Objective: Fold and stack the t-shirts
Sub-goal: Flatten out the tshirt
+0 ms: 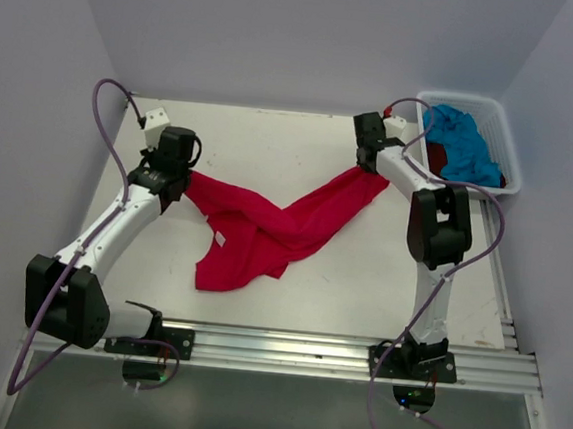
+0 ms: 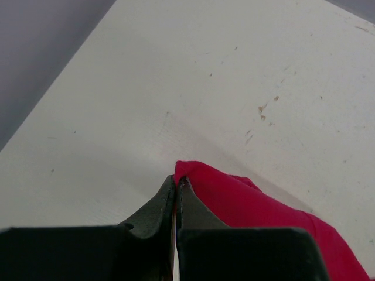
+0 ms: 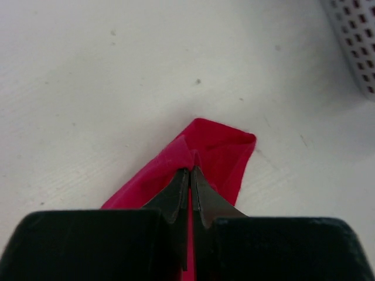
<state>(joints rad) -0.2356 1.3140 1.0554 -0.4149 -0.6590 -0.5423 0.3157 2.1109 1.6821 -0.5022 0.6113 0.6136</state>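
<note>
The bright red-pink t-shirt hangs stretched between both grippers above the table, sagging in the middle with its lower part lying on the table. My left gripper is shut on its left end, red cloth pinched at the fingertips. My right gripper is shut on its right end, a folded tip sticking past the fingertips. The turquoise blue t-shirt lies in the white basket at the back right. A bit of dark red cloth shows at the basket's left edge.
The white table has walls close on the left, back and right. The basket's perforated corner shows in the right wrist view. A metal rail runs along the near edge by the arm bases.
</note>
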